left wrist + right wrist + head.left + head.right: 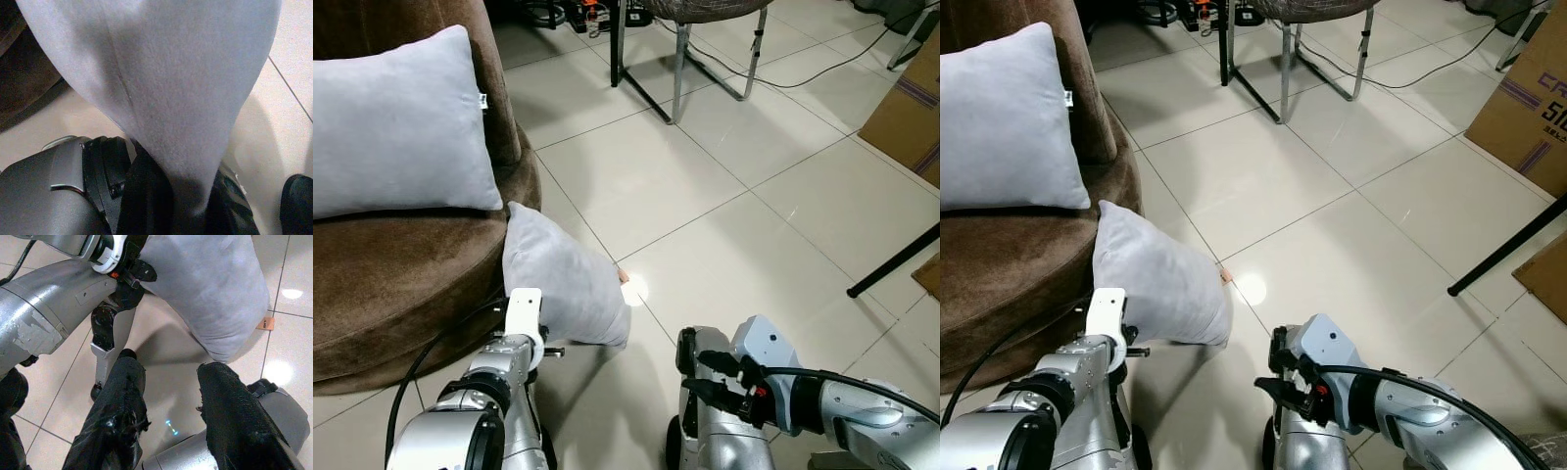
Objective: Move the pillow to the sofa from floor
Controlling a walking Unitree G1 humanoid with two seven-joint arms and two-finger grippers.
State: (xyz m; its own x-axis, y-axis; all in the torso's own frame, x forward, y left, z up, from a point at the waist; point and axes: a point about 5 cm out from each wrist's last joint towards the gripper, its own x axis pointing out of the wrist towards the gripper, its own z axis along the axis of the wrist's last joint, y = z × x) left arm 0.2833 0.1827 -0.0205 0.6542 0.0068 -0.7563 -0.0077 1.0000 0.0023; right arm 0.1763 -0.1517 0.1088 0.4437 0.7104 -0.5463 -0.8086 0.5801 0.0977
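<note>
Left eye view is showing the left pincer [551,345] clamping one edge of a grey pillow [563,284]. That pillow is hanging lifted off the tiled floor [705,196], casting a shadow below, with its upper corner leaning against the front of the brown sofa [391,274]. Left wrist view is showing the pillow fabric pinched between the black fingers [146,196]. A second grey pillow [396,122] is resting on the sofa seat, propped against the backrest. The right pincer [171,406] is hovering low over the floor just beside the held pillow, its fingers [230,401] standing apart and gripping nothing. A small orange tag [264,323] is lying on the floor near the pillow. A metal chair frame [680,59] is standing well apart, and a cardboard box [1528,108] is sitting at the far right.
</note>
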